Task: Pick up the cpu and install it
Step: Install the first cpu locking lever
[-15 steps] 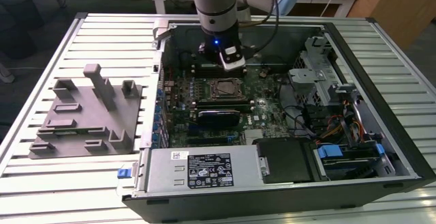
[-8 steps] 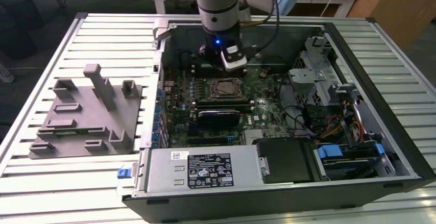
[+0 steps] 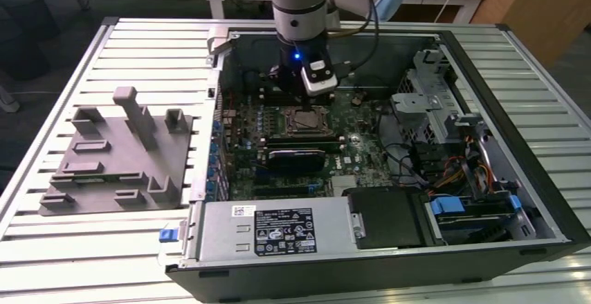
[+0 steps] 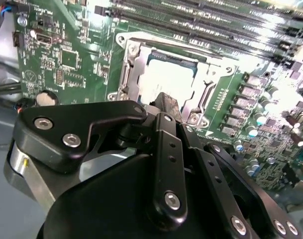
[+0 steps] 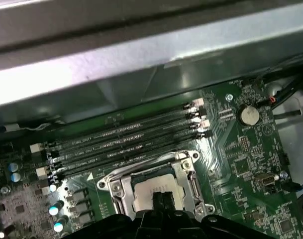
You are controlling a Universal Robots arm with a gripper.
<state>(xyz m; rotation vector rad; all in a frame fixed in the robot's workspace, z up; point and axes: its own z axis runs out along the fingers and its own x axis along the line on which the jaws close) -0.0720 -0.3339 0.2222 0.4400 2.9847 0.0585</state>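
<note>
- Inside the open computer case [image 3: 517,179], over the green board [image 4: 66,55]: claw [image 4: 166,102] hanging just above the socket frame [image 4: 129,74].
- Fingers [image 5: 163,199] drawn together at the tips, gripping nothing visible.
- Seated flat within that frame, right below the fingertips: cpu [image 4: 168,79], pale silver top showing in both wrist views.
- Beside the case, on the slatted surface [image 3: 55,262]: grey tray [image 3: 115,158].

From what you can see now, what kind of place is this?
Probably a lab or workshop bench for assembling computers. An open computer case lies on a slatted metal table, a grey tray sits beside it, and the gripper hangs over the cpu in its socket.
</note>
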